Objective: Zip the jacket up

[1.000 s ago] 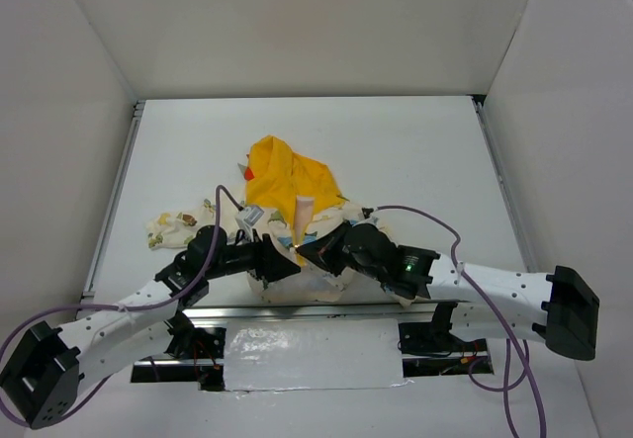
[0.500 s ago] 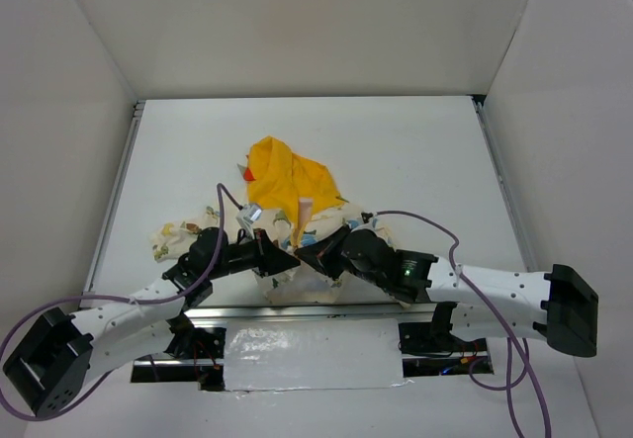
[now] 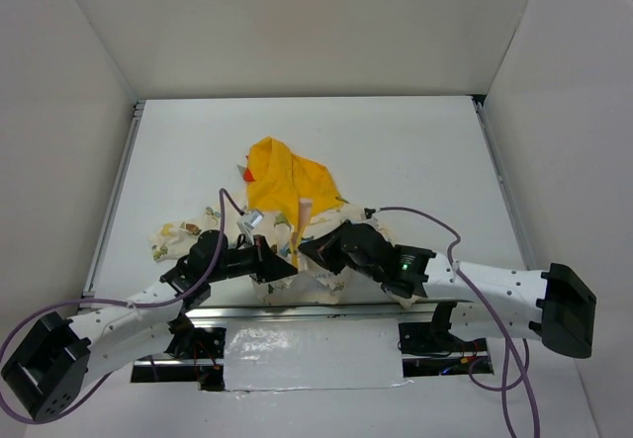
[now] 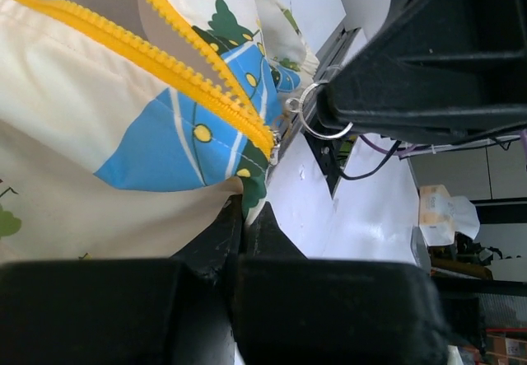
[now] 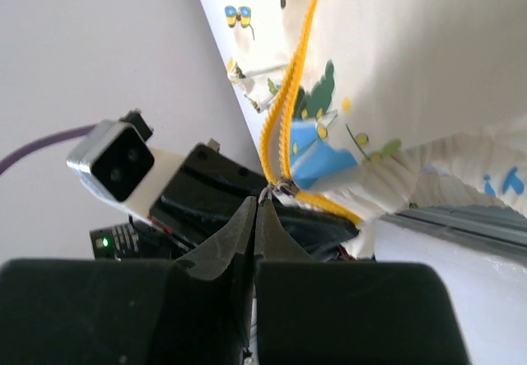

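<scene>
Jacket [image 4: 90,142] pinched in left hand [image 4: 244,210], zipper pull [image 4: 318,119] in right hand [image 5: 257,206]

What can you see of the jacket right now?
The jacket is a small cream fabric one printed with blue and green figures, lying crumpled near the table's near edge, its yellow-orange hood spread out on the far side. Its yellow zipper is open, both rows meeting at the slider low down. The left gripper is shut on the hem; the right gripper pinches the ring pull.

Bright, even light; close-ups perhaps soft.
</scene>
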Robot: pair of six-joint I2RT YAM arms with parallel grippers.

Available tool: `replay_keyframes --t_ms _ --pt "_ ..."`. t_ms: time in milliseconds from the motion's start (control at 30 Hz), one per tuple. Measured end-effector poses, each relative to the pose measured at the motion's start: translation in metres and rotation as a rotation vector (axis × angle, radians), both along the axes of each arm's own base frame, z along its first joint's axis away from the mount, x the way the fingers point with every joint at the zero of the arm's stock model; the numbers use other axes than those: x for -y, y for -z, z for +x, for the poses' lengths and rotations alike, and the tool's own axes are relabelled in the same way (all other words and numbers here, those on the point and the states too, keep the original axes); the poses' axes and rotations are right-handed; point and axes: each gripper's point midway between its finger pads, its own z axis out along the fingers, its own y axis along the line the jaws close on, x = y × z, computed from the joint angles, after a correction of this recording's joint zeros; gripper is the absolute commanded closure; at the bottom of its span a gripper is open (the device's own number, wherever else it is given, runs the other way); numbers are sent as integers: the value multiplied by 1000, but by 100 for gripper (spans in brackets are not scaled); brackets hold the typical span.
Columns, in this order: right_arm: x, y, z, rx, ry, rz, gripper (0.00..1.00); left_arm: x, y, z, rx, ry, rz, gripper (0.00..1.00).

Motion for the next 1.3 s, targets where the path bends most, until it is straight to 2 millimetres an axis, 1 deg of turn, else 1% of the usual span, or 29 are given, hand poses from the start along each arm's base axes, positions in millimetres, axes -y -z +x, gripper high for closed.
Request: replay_keyframes --t_ms 233,367,433,533,633,733,800,900,967,1033,1133,1267,1300 --pt "-16 18 15 -53 -27 -59 100 -7 15 -5 -32 -12 38 100" --pt "-23 21 23 -75 -47 -87 100 -10 21 0 -34 -43 55 100" --pt "-24 16 30 -69 -37 -91 100 -12 28 -2 -46 -45 69 100" --pt "-23 6 39 -47 -15 -86 100 -15 42 -3 -72 -47 114 100" --pt "-20 2 44 -27 6 -90 100 -19 54 -5 -106 -60 156 100" --pt "-14 -6 45 3 40 -71 100 -21 59 -9 -128 -58 175 100" --pt "-9 -5 45 5 58 -71 100 -21 58 -10 -127 -53 173 100" --pt "-4 4 56 -1 87 -94 100 -20 60 -11 -134 -47 177 100" --pt "0 12 69 -9 111 -118 100 -20 62 -12 -142 -45 182 100" --pt "3 19 85 -25 120 -148 100 -19 59 -9 -131 -54 172 100" --pt "1 20 115 -31 125 -188 100 -18 51 -3 -96 -73 151 100" --pt "0 3 173 7 159 -217 100 -21 47 1 -73 -101 143 100" --pt "0 0 185 12 160 -226 100 -21 46 2 -64 -110 139 100"
